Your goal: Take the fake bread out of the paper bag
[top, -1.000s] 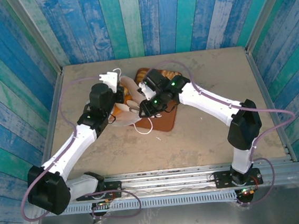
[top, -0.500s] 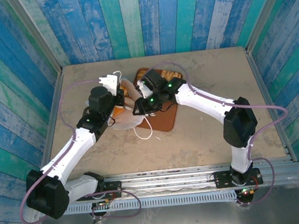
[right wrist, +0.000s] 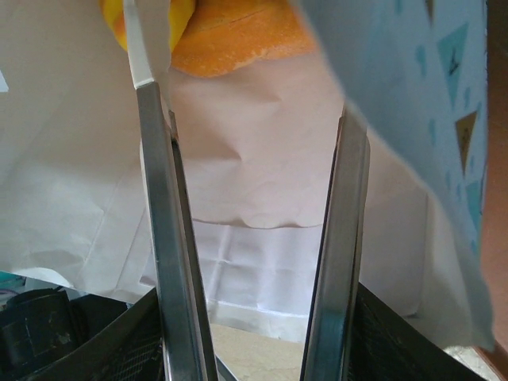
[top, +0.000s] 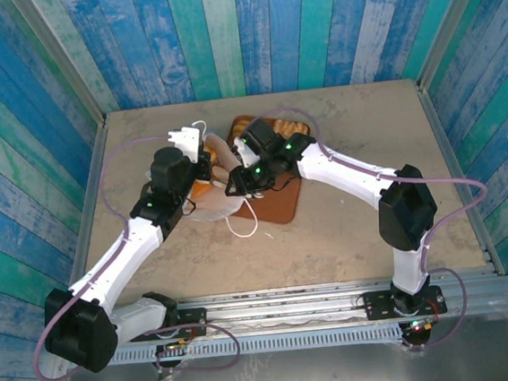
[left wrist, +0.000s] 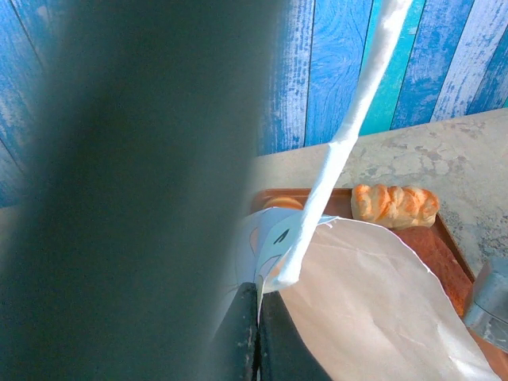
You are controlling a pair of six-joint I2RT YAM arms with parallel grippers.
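My right gripper (right wrist: 250,111) stood with its jaws apart inside the mouth of the paper bag (right wrist: 262,175), an orange piece of fake bread (right wrist: 230,36) just at the tips. My left gripper (left wrist: 255,321) was pinched tight on the bag's rim, with the cord handle (left wrist: 349,119) rising beside it. Beyond the bag, another loaf (left wrist: 394,205) lay on the brown tray (left wrist: 432,258).

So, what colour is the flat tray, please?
The flat tray is reddish brown, clearest from the left wrist.

White paper bag (right wrist: 262,198) bears teal and gold triangles, bread (right wrist: 230,36) is golden-orange, tray (left wrist: 432,258) brown
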